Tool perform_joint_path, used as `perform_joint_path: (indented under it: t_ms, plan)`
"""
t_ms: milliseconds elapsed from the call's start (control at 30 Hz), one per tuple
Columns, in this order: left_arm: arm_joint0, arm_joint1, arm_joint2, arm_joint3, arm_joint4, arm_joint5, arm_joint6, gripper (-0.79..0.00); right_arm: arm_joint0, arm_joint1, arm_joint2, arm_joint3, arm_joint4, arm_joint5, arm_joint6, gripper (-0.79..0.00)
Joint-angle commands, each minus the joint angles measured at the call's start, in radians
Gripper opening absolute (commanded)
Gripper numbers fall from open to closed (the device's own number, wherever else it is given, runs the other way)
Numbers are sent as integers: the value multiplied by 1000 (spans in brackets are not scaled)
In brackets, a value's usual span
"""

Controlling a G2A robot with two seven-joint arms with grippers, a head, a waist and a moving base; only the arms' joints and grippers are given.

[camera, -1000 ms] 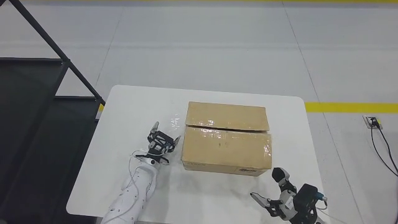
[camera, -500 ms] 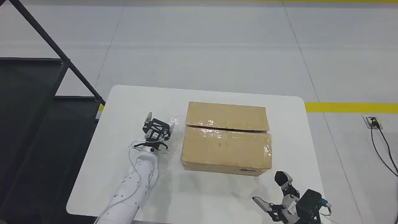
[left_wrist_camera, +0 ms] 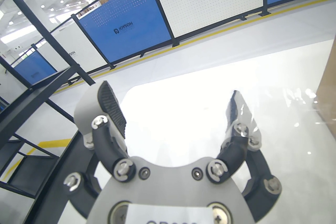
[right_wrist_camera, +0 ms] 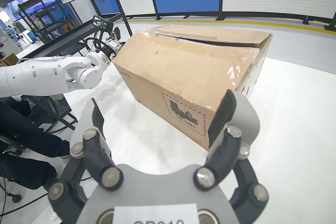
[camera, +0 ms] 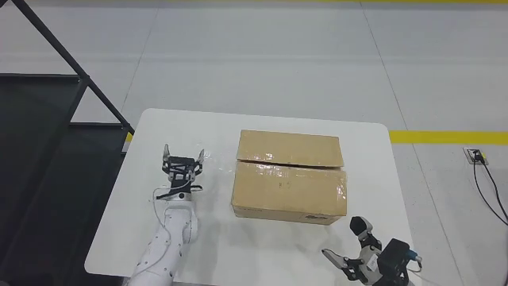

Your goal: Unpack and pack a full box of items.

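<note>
A closed cardboard box [camera: 290,176] lies in the middle of the white table [camera: 151,214]; its top flaps are shut along a slightly parted seam with glossy clear tape over it. My left gripper [camera: 182,154] stands open to the left of the box, apart from it. In the left wrist view the left gripper [left_wrist_camera: 170,96] holds nothing, but a strip of clear tape [left_wrist_camera: 242,110] clings to one finger. The box edge [left_wrist_camera: 328,93] shows beside it. My right gripper [camera: 344,241] is open near the table's front right corner. In the right wrist view the right gripper [right_wrist_camera: 161,109] faces the box [right_wrist_camera: 189,64].
A black metal rack [camera: 48,151] stands just left of the table. Bare table surface lies on the left of the box and in front of it. The left arm [right_wrist_camera: 52,72] shows across the table in the right wrist view.
My left gripper has drawn away from the box's left side, moving left and toward the table's far side. The right gripper has stayed essentially in place.
</note>
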Motion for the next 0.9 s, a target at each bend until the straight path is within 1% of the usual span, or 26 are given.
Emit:
perform_joint_path:
  t_ms: [0,133,533,667,767,867]
  plan:
    - [20,0,-6,-26,9,39,-17,0,5,0,0,3,1,-3,2,0]
    - [49,2,-19,-56,28,74,-55,0,9,1,1,8,5,-8,4,0]
    - [99,4,-65,-96,4,103,-122,0,31,3,0,25,15,-23,10,0]
    - [114,4,-83,-109,-6,130,-128,0,39,3,-2,31,17,-28,12,0]
    - [138,5,-98,-153,-22,126,-112,0,45,4,-3,35,18,-33,17,0]
    - [138,5,-98,-153,-22,126,-112,0,49,4,-3,37,18,-36,18,0]
